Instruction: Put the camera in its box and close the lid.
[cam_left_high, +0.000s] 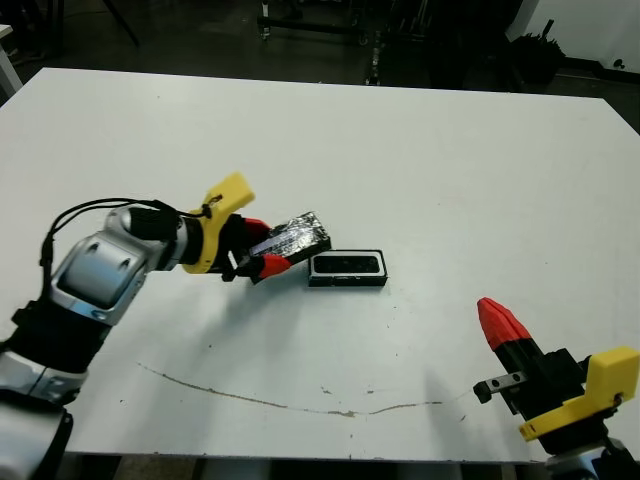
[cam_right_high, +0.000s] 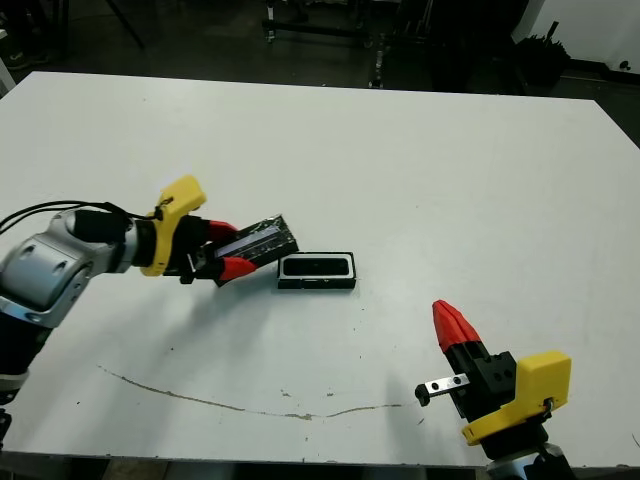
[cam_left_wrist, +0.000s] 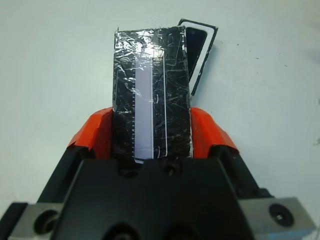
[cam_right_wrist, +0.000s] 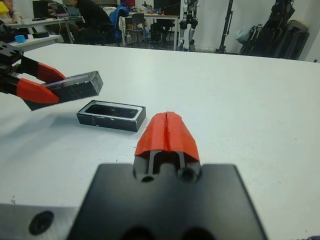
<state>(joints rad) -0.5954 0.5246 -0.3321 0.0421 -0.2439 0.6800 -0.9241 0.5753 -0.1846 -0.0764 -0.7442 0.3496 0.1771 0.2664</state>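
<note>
My left gripper (cam_left_high: 262, 248) is shut on the lid (cam_left_high: 295, 238), a glossy black slab with crinkly silvery reflections, held tilted just above the table. The lid's free end reaches toward the left end of the box (cam_left_high: 347, 283). The box is a shallow black tray with white lining, lying flat at the table's middle. A dark bar, the camera (cam_left_high: 347, 264), lies inside it. In the left wrist view the lid (cam_left_wrist: 150, 85) runs out between the red fingers (cam_left_wrist: 95, 132), and a corner of the box (cam_left_wrist: 204, 47) shows past it. My right gripper (cam_left_high: 495, 318) is shut and empty near the front right.
A thin dark scuff line (cam_left_high: 300, 405) runs across the table near its front edge. Beyond the far edge stand dark equipment stands (cam_left_high: 380, 40). The right wrist view shows a seated person (cam_right_wrist: 95, 15) at desks far behind the table.
</note>
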